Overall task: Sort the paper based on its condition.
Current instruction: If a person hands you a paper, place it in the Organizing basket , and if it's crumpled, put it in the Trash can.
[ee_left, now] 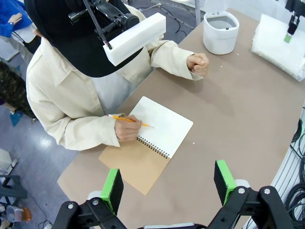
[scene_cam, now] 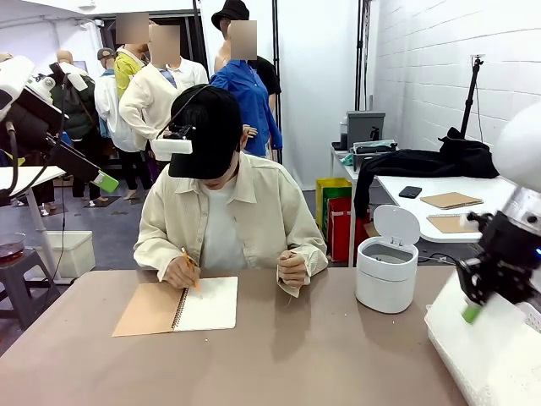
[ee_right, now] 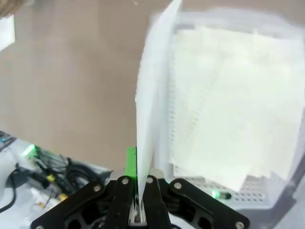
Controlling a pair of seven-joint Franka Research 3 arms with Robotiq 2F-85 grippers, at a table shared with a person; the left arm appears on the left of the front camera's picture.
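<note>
Tabletop (scene_cam: 338,355) open mid-frame; right gripper (ee_right: 138,167) pinches paper (ee_right: 152,86) upright at left edge of the basket (ee_right: 238,193), left gripper (ee_left: 169,183) spread wide.

Brown table (scene_cam: 321,355), open spiral notebook (scene_cam: 207,304) at far side, white lidded bin (scene_cam: 386,275), white perforated tray (scene_cam: 461,359) at right edge
</note>
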